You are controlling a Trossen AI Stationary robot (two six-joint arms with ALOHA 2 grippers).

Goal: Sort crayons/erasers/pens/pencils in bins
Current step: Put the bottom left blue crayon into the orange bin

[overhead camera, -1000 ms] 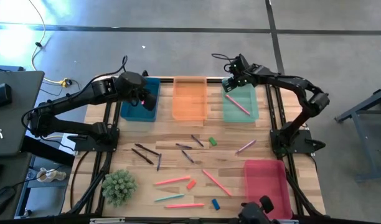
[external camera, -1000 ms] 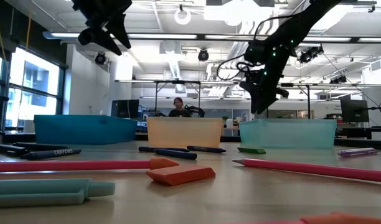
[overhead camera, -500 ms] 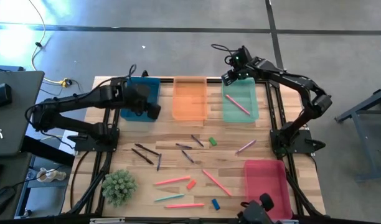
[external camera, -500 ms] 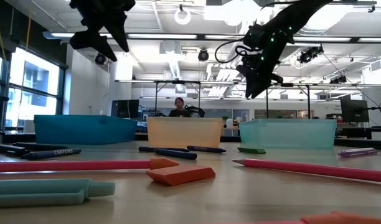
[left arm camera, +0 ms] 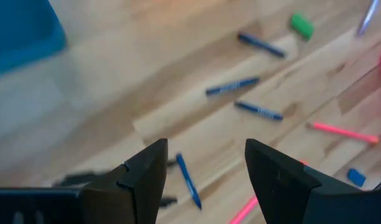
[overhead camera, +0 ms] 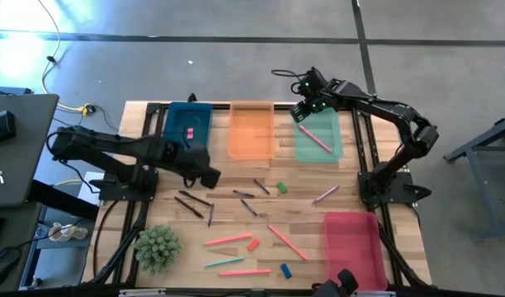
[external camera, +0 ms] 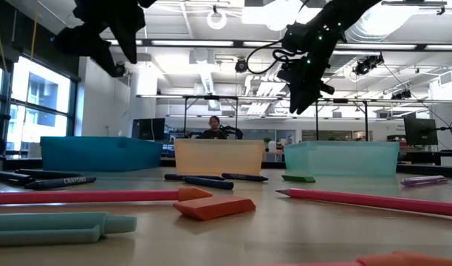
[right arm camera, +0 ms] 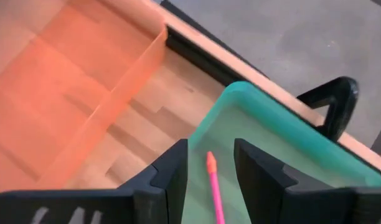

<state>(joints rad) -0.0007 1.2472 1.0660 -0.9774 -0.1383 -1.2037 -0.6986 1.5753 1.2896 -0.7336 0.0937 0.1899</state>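
Between picks, left gripper (overhead camera: 210, 176) part-open and empty above table's (overhead camera: 302, 210) left-centre crayons (overhead camera: 193, 204), right gripper (right arm camera: 210, 163) part-open, empty over green bin (overhead camera: 330, 153) holding a pencil (overhead camera: 315, 139): next, descending onto one crayon.

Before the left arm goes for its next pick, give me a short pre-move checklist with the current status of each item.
1. left gripper open and empty: ok, fingers apart with nothing between them in its wrist view.
2. A target within sight: ok, crayons lie loose on the table ahead of it.
3. right gripper clear of the left arm: ok, it hangs above the green-teal bin, far across the table.
4. Right gripper empty: ok, nothing between its fingers; a pink pencil lies in that bin below.
5. Dark blue bin holds a pink eraser: ok.
6. Potted plant out of the path: ok.
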